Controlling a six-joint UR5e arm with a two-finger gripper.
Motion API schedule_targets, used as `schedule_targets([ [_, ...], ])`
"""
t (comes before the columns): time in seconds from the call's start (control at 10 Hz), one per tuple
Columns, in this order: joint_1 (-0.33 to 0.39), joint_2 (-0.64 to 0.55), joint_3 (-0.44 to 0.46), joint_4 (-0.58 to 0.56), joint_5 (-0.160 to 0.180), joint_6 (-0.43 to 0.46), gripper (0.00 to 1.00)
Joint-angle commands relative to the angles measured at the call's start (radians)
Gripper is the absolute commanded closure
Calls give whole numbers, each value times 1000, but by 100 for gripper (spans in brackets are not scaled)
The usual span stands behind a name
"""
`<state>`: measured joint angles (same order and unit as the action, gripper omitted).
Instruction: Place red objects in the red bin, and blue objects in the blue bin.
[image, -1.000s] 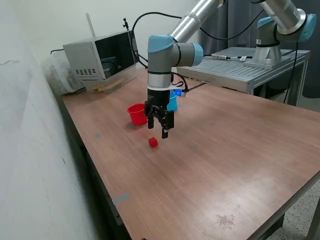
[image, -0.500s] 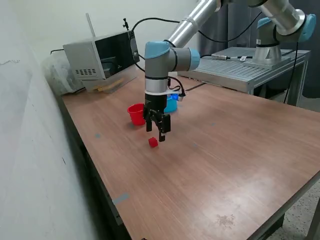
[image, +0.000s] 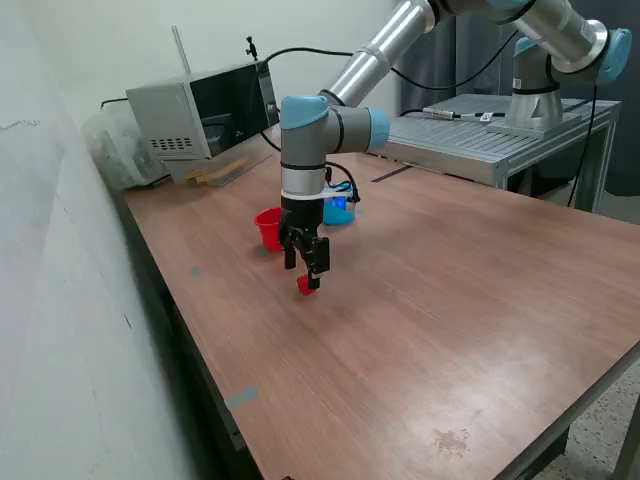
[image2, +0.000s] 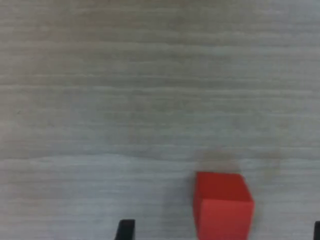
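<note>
While the gripper (image: 308, 266) hangs with its fingers spread and empty just above the wooden table (image: 450, 320), the red cube (image: 307, 286) sits on the wood at its 6 o'clock, about midway between the fingertips, with the red cup (image: 268, 228) beyond at 11 o'clock.

Exterior view: the arm's wrist hides most of the blue bin (image: 338, 211) and the right side of the red bin (image: 268, 227). The tool (image: 305, 270) overlaps the top of the red cube (image: 306, 285). Wrist view: only two dark finger tips (image2: 125, 230) show, cut by the picture's edge; the red cube (image2: 222, 205) is likewise cut off and soft in focus.
</note>
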<state>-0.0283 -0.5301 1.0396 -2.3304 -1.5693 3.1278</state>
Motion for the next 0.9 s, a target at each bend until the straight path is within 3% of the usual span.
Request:
schedule_targets([
  [0.0, -15, 21, -15, -1, 0, 0, 0],
  [0.2, -15, 21, -13, -1, 5, 0, 0],
  [0.3, -15, 21, -13, 0, 5, 0, 100],
  [0.8, -15, 21, -15, 2, 2, -1, 100],
])
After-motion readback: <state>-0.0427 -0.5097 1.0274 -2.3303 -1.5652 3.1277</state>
